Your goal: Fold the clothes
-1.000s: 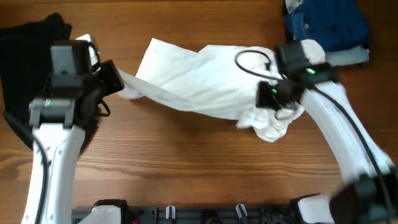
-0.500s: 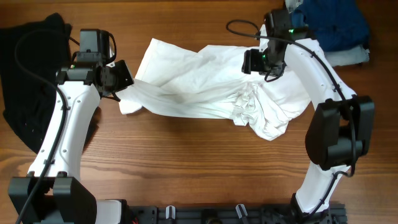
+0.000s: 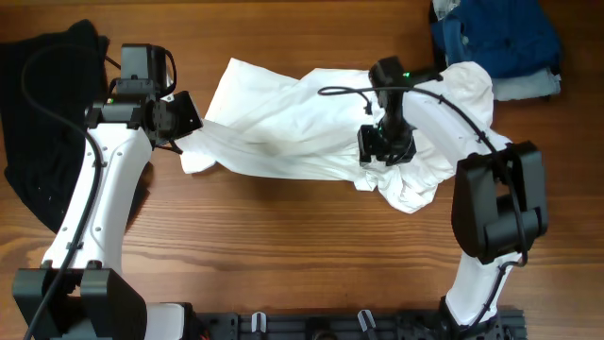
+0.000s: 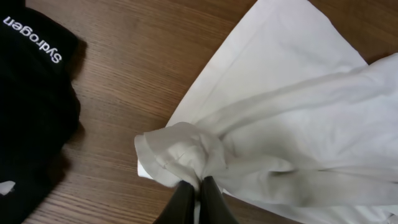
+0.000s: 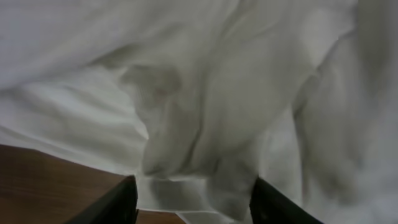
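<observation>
A white garment [image 3: 311, 123] lies crumpled across the middle of the table, its left part stretched toward the left arm. My left gripper [image 3: 189, 118] is shut on a bunched corner of this white cloth [image 4: 186, 149], the two dark fingertips [image 4: 210, 199] pressed together on the fabric. My right gripper [image 3: 385, 151] hovers over the rumpled right part of the garment [image 5: 205, 112]. Its jaws stand apart with folds of white cloth below and between them, and neither finger [image 5: 118, 202] pinches the fabric.
A black garment [image 3: 42, 113] with white lettering [image 4: 34, 37] lies at the left edge. Blue clothes [image 3: 495, 38] are piled at the back right corner, with a grey piece [image 3: 528, 87] beside them. Bare wooden tabletop [image 3: 283, 246] spans the front.
The right arm let go of the cloth near the right side, swung back and then came down over the garment's crumpled middle-right part, jaws apart. The left arm holds its corner, unmoved since half a second ago.
</observation>
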`<action>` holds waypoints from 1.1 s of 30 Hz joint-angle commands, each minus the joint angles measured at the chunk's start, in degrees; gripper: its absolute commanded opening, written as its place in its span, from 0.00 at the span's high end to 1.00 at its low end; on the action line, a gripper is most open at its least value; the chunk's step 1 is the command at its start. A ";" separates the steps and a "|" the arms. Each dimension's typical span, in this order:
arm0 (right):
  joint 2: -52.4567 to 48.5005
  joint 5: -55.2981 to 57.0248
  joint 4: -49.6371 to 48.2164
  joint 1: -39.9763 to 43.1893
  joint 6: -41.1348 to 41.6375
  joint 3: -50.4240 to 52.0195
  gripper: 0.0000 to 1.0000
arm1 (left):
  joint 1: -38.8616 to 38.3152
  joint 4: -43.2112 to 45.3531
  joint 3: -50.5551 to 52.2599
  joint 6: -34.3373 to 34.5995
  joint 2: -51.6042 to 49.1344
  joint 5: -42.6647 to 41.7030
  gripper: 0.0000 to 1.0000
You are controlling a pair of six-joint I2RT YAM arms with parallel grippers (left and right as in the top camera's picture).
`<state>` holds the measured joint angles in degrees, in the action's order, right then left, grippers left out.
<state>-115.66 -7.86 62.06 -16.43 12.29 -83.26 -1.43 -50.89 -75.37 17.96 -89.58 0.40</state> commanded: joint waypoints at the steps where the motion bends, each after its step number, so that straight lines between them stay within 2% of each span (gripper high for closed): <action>1: 0.42 1.55 -5.38 -0.61 2.32 2.34 0.46 | 0.22 0.28 -0.55 0.50 0.22 0.98 0.96; 3: 0.42 1.79 -8.28 -0.61 2.49 2.36 0.52 | 0.22 0.28 -0.55 0.50 0.22 0.98 0.96; 6: 0.42 2.40 -10.54 -0.61 2.91 2.34 0.65 | 0.22 0.26 -0.55 0.50 0.22 0.98 0.96; 11: 0.42 4.11 -9.88 -0.55 2.95 2.34 0.82 | 0.22 0.28 -0.55 0.50 0.22 0.98 0.96; 12: 0.44 4.11 -9.77 -0.52 2.95 2.32 0.86 | 0.22 0.28 -0.55 0.50 0.22 0.98 0.96; 13: 0.44 4.11 -9.75 -0.52 2.95 2.32 0.96 | 0.22 0.28 -0.55 0.50 0.22 0.98 0.96; 18: 2.47 6.49 -5.92 0.09 3.39 -1.27 0.96 | 0.31 0.74 -0.63 0.46 0.35 1.40 0.96; 25: 15.63 7.87 6.38 6.05 -0.15 -14.40 0.96 | 1.62 0.02 -9.20 -1.25 6.99 2.80 0.96; 33: 26.27 7.89 10.10 13.70 -2.95 -15.82 0.96 | 1.99 2.23 -13.18 -1.40 15.87 6.78 0.96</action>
<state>-91.85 -1.02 71.99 -6.15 11.18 -98.19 -0.23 -50.50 -87.11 17.67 -76.86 3.92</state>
